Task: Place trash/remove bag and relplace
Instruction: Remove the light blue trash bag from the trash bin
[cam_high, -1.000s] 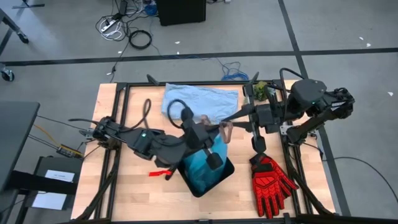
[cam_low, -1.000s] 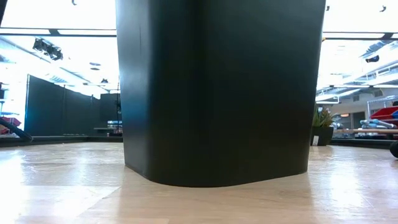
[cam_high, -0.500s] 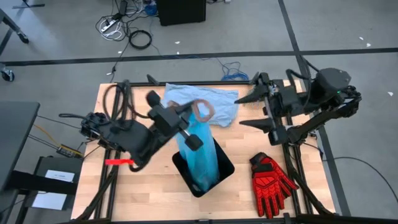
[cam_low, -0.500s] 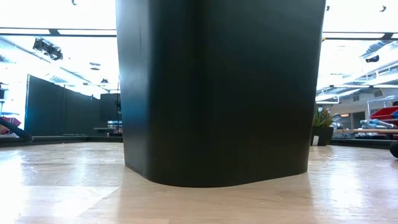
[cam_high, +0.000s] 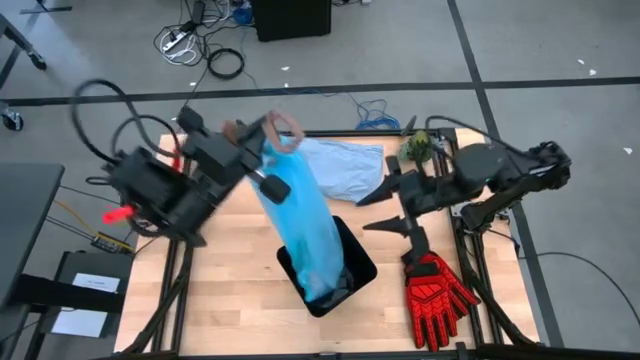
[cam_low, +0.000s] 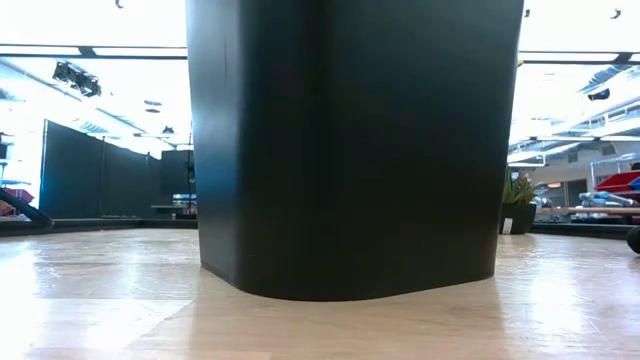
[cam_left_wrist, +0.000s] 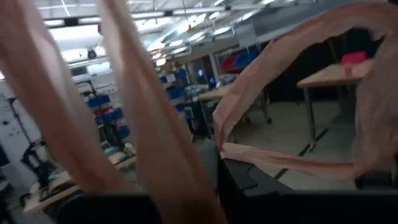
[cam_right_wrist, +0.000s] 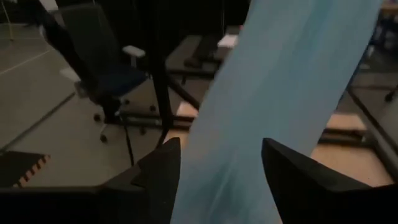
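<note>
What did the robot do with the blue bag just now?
The left tool, shut on the bag's pinkish drawstring loop, swung up and back toward the table's far left, stretching the blue bag tall out of the black bin. The right tool opened and moved down a little. The bin, red glove and pale bag stayed put.

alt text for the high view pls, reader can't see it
Seen from above, the left gripper, shut on the drawstring, lifts the cyan bag up out of the black bin at the table's middle. The right gripper hangs open to the bag's right, apart from it. A pale grey-blue bag, a small plant and a red glove lie on the table.
</note>
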